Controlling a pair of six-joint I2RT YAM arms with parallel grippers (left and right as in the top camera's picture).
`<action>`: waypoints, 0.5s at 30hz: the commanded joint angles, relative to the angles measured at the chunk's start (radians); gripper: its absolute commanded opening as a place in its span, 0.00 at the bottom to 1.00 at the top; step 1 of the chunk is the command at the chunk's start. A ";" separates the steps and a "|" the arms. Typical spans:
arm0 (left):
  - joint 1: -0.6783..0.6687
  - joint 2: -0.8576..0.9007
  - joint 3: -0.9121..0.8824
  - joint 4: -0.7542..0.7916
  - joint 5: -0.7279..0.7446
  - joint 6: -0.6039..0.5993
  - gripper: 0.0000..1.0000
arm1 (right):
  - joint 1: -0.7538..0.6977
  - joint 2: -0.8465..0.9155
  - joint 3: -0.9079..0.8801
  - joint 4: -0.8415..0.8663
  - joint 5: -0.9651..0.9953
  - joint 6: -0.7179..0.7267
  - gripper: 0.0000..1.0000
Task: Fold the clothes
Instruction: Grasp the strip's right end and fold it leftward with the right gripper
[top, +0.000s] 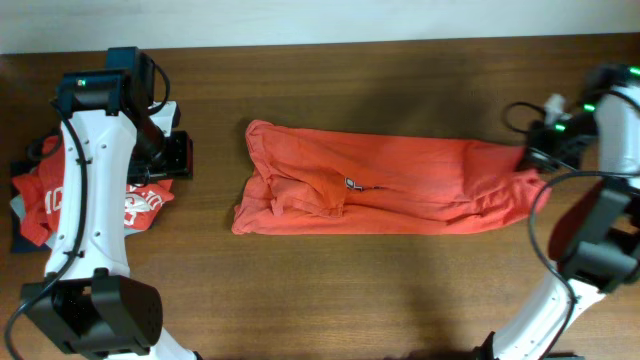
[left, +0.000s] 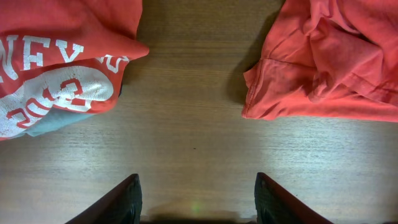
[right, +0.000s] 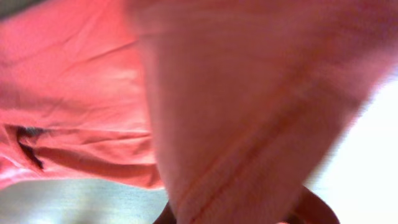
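The clothes are one orange-red T-shirt (top: 380, 185) lying in a long, wrinkled band across the middle of the table. My right gripper (top: 532, 160) is at its right end, shut on the cloth. In the right wrist view the lifted fabric (right: 249, 112) fills the frame, blurred, and covers the fingertips; only a dark finger (right: 314, 208) shows at the bottom. My left gripper (left: 196, 180) hangs open over bare wood, left of the shirt's left end (left: 323, 62), with nothing between its fingers.
A pile of folded garments lies at the far left, topped by a red shirt with white print (top: 40, 195) (left: 56, 68). A pale blue piece (left: 50, 124) peeks out under it. The left arm's base (top: 90, 310) stands at the front left.
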 joint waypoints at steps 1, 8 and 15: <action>0.000 -0.009 -0.005 0.001 -0.006 -0.006 0.58 | 0.175 -0.002 0.005 0.002 0.078 0.069 0.04; 0.000 -0.009 -0.005 0.002 -0.006 -0.006 0.58 | 0.423 -0.001 0.005 0.032 0.125 0.114 0.05; 0.000 -0.009 -0.005 0.001 -0.006 -0.006 0.58 | 0.581 0.000 0.005 0.098 0.129 0.140 0.13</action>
